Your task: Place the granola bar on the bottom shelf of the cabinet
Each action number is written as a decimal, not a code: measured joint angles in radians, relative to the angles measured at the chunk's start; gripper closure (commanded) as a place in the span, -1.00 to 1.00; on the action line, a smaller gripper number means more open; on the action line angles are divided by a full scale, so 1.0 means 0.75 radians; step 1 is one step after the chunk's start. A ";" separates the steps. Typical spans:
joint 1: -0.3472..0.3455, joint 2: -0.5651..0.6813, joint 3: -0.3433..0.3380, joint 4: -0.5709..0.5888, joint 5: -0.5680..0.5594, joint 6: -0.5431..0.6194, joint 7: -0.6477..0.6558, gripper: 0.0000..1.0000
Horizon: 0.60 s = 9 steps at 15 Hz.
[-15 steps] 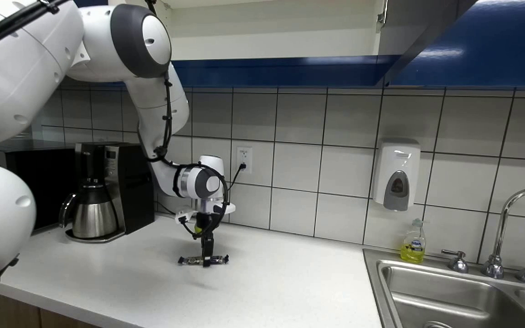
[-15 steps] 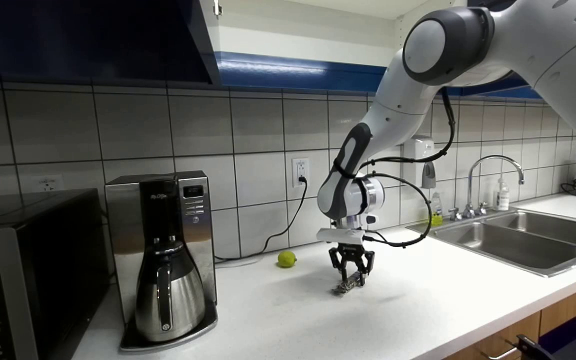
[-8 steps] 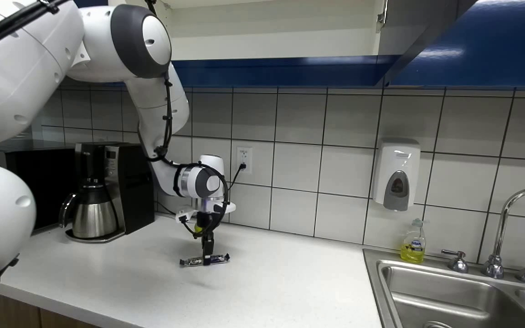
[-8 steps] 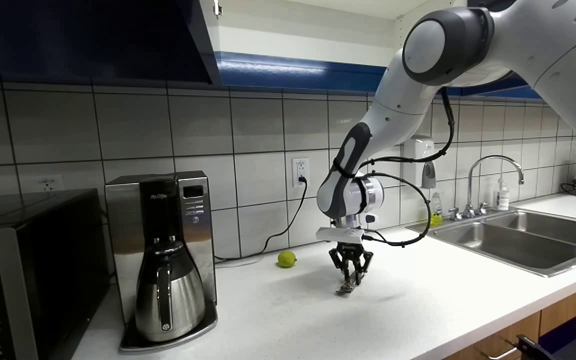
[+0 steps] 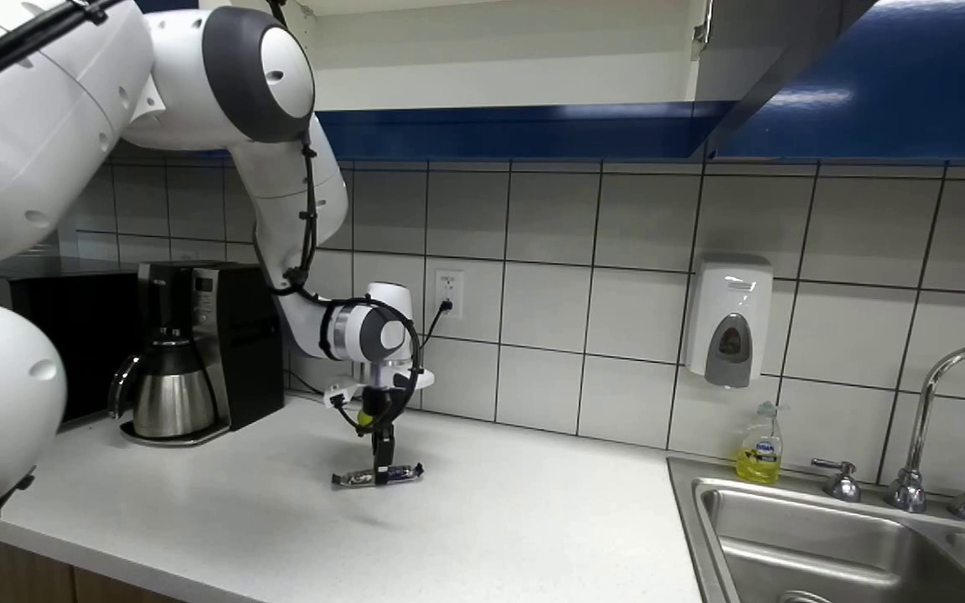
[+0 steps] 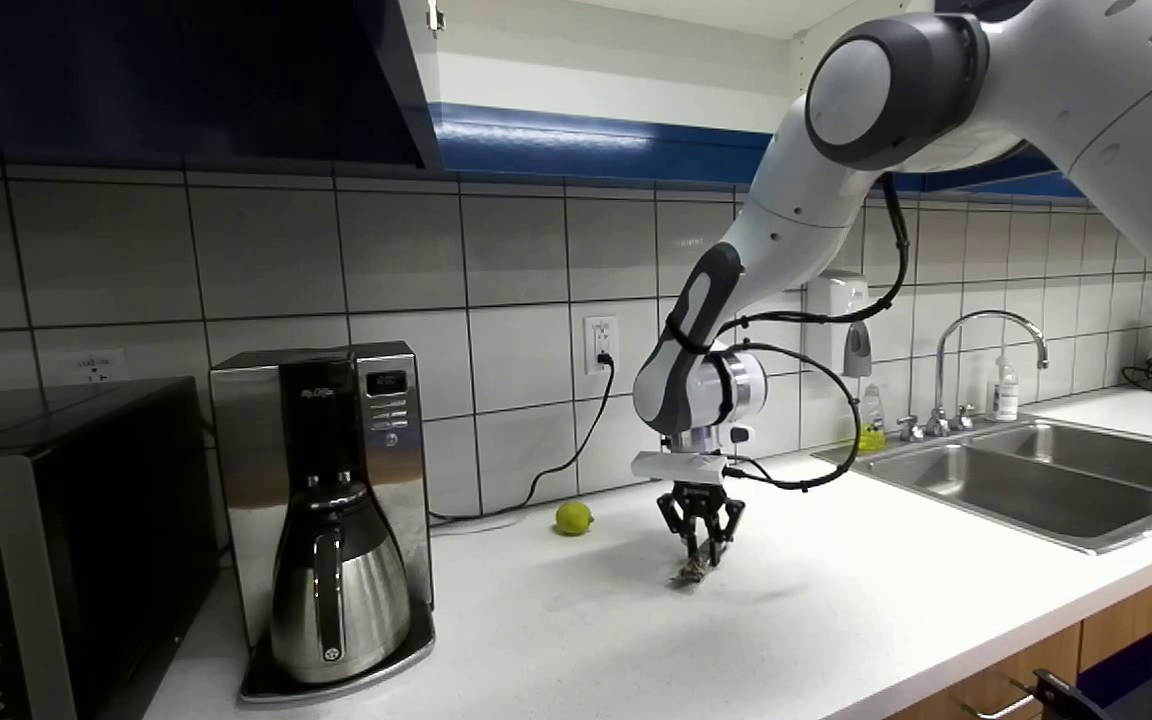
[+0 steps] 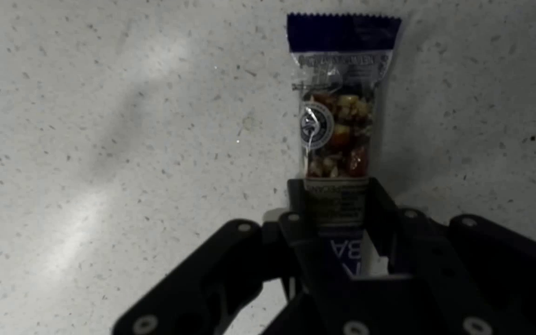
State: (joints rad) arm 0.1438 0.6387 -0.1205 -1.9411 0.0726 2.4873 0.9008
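The granola bar [image 5: 403, 474] is a dark wrapped bar with purple ends; it also shows in an exterior view [image 6: 692, 572] and in the wrist view [image 7: 340, 130]. My gripper [image 5: 380, 477] points straight down with its jaws closed across the bar's middle; it also shows in an exterior view [image 6: 704, 558]. In the wrist view the gripper [image 7: 337, 200] has a finger on each long side of the bar, and its body hides the near end. The bar is at or just above the counter. The cabinet [image 5: 516, 132] hangs above with its white interior open; it also shows in an exterior view [image 6: 596, 140].
The cabinet's blue door [image 5: 868, 100] stands open overhead. A yellow-green ball [image 6: 573, 518] lies behind the gripper near the wall. A coffee maker [image 6: 396, 500] and microwave [image 6: 86, 520] stand to one side, the sink [image 5: 688, 511] to the other. A soap dispenser [image 5: 730, 318] is on the wall.
The gripper has closed on the granola bar and risen very slightly. The bar has shifted a little with it, upward and rightward in an exterior view.
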 measured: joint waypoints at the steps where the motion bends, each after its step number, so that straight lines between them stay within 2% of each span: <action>1: 0.003 -0.007 -0.003 0.000 -0.001 0.000 0.000 0.82; 7: 0.021 -0.077 -0.013 -0.006 -0.012 -0.003 -0.007 0.82; 9: 0.020 -0.097 -0.005 -0.010 -0.020 -0.024 -0.067 0.82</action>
State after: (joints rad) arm 0.1591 0.5656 -0.1241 -1.9487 0.0575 2.4692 0.8507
